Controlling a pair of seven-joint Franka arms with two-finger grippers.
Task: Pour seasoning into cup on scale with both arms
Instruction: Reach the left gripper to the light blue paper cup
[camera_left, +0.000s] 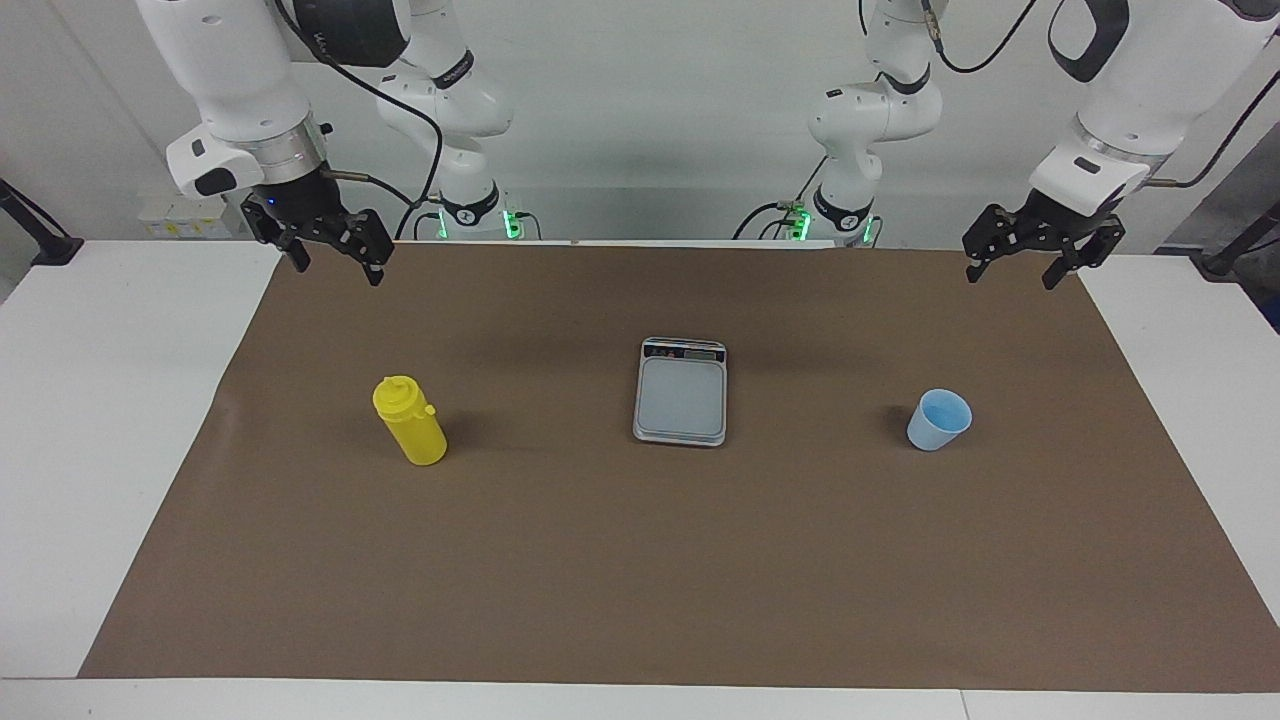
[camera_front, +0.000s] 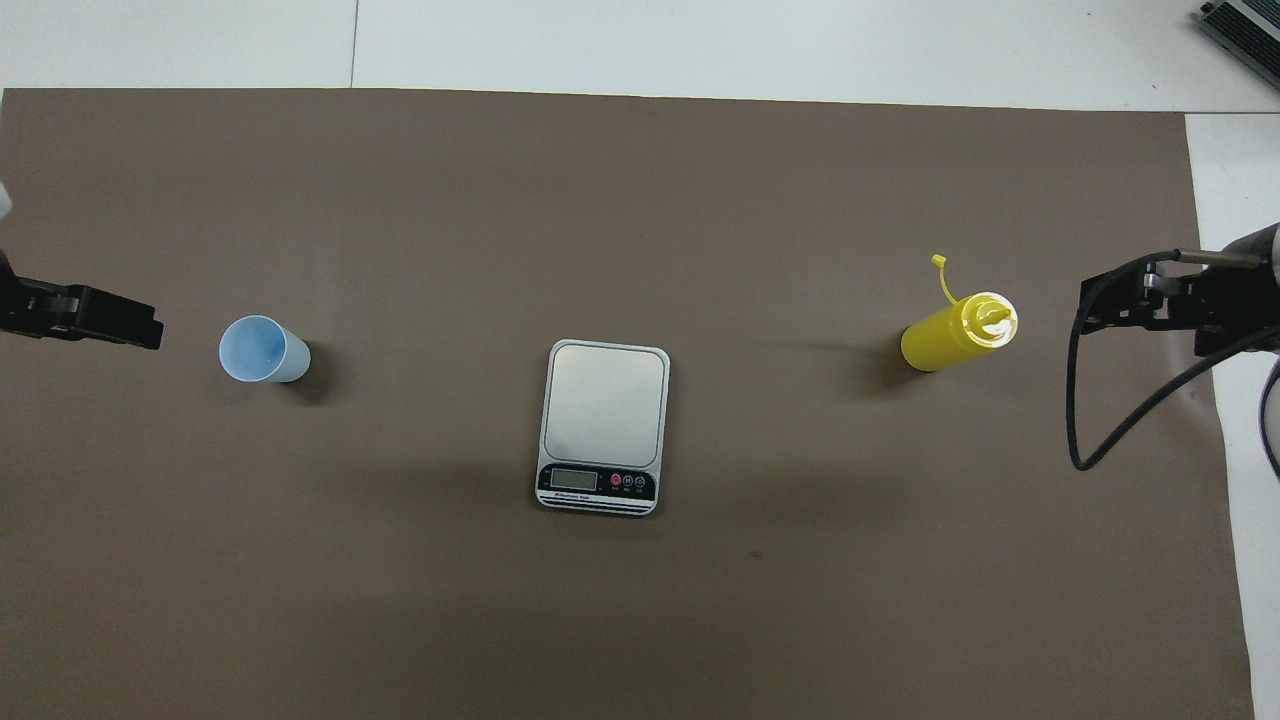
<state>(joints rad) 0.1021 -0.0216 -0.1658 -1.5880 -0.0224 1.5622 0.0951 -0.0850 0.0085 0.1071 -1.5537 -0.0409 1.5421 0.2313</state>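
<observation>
Seasoning: bright yellow cylindrical squeeze bottle (camera_left: 411, 421) with a domed nozzle top; its small cap hangs loose on a thin tether. It stands upright on the brown mat toward the right arm's end of the worktop, well apart from the scale.
Cup: small light blue tapered cup (camera_left: 938, 419), wider at the rim, no handle, mouth up. It stands toward the left arm's end, well apart from the scale.
Scale: flat grey rectangle with rounded corners (camera_left: 680, 391), pale bare weighing plate, dark display strip on the edge nearer the robots. It lies mid-worktop, between bottle and cup.
Mat: brown sheet (camera_left: 640, 580) covering most of the white worktop (camera_left: 90, 420).
Right claw: (camera_left: 333, 264) raised over the mat's edge at its own end, fingers spread, holding nothing.
Left claw: (camera_left: 1015, 269) raised over the mat's corner at its own end, fingers spread, holding nothing.
</observation>
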